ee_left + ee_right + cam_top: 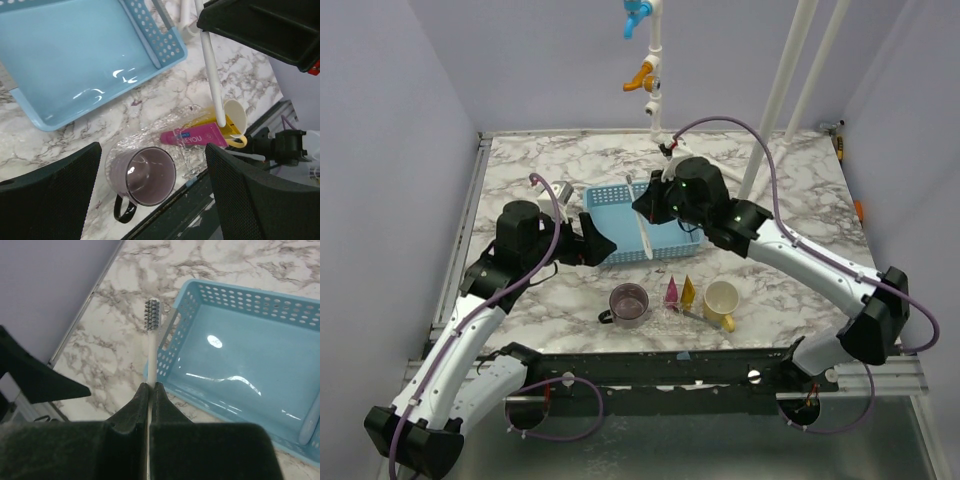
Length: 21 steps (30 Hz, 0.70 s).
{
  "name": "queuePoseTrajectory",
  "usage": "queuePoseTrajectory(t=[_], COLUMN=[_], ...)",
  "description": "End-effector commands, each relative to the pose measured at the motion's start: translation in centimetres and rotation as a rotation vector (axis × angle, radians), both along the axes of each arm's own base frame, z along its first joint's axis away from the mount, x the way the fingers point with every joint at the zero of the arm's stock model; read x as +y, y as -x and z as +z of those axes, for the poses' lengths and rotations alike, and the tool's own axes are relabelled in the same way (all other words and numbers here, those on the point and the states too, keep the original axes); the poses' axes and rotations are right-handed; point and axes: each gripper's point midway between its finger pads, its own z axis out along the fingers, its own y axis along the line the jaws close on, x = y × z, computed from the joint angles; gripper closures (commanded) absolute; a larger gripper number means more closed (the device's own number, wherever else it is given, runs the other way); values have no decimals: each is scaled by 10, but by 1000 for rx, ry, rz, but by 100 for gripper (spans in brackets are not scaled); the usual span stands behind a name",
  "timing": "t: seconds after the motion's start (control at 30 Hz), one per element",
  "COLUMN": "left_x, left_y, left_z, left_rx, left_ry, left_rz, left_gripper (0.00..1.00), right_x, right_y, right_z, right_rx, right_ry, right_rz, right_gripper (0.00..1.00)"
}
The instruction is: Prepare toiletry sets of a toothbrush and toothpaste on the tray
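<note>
Two toothpaste tubes, the pink tube and the yellow tube, already sit side by side on the clear tray. The tray lies near the front edge of the table, between the purple mug and the yellow mug. That half of the sets looks done.

One toothbrush is on its way. The right gripper has its fingers pressed together on the white handle. The brush hangs in the air over the front rim of the blue basket, which stands at the middle of the table. In the left wrist view the handle points down toward the tubes but ends above them, apart from the tray. It is not yet delivered.

The left gripper hovers by the basket's left front corner with its fingers spread wide and nothing between them.

Whether a brush already lies on the tray cannot be told. A thin pale stick shows just beside the yellow mug toward the front edge, too small to name. A pale rod also lies in the basket at the right edge of the right wrist view and may be a second brush, though it is cut off by the frame.

By this reading the task is roughly halfway. What is left is setting the held brush down beside a tube, then probably fetching one more for the other tube.
</note>
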Motion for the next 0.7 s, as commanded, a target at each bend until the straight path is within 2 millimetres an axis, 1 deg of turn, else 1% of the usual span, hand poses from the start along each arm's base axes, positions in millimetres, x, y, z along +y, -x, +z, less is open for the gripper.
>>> queuePoseTrajectory(t=[0.0, 0.17, 0.37, 0.5, 0.67], left_x=[-27, -40, -44, -44, -50], left_y=[24, 44, 63, 71, 79], left_z=[19, 46, 69, 81, 95], left_rx=[-41, -78, -117, -153, -160], left_ry=[105, 189, 240, 252, 299], left_rz=[-204, -338, -427, -467, -542], left_gripper=[15, 15, 15, 14, 14], right_x=[2, -8, -21, -27, -28], right_y=[45, 78, 114, 137, 168], right_z=[17, 24, 26, 32, 42], right_rx=[-22, 3, 45, 61, 93], right_ry=[-20, -14, -32, -77, -146], right_rz=[234, 352, 459, 526, 652], right_gripper=[100, 100, 100, 100, 100])
